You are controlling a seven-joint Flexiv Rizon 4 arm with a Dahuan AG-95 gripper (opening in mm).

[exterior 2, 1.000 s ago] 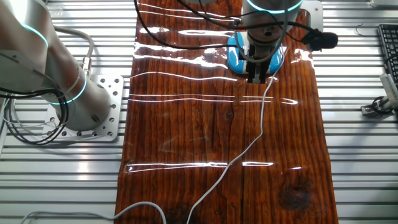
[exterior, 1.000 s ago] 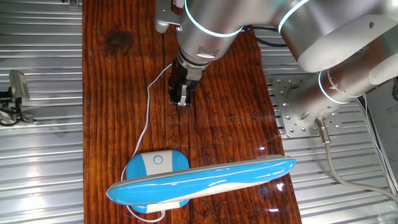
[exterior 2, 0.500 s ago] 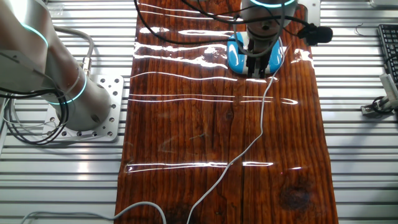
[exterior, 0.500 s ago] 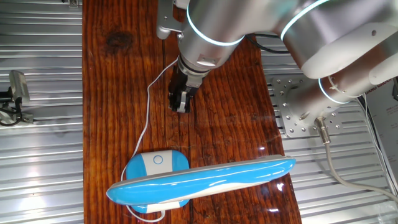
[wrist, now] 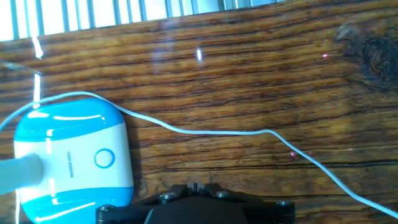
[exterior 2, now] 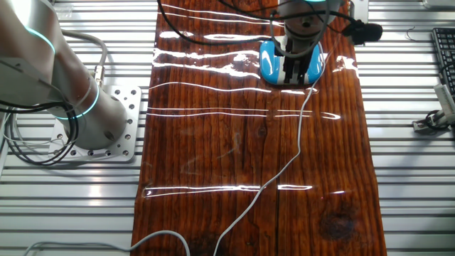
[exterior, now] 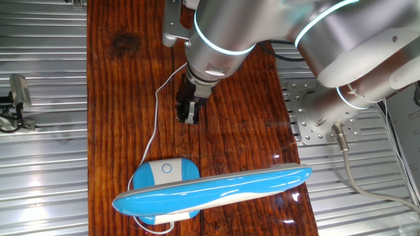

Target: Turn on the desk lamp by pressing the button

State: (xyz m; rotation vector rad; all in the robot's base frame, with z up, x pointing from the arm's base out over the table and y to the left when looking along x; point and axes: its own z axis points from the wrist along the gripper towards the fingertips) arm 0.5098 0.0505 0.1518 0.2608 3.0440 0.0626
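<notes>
The desk lamp [exterior: 210,190] sat at one end of the wooden table [exterior: 125,98], its blue head reaching almost to the plank's side edge, its round button [wrist: 104,158] facing up on the base [exterior: 165,174]. Bare wood lay open between the base and my gripper [exterior: 188,113], which hung above the table beside the white cord [exterior: 156,118], wrist tilted, fingers pointing down. My fingers were closed. Since a second earlier I had edged slightly toward the lamp.
</notes>
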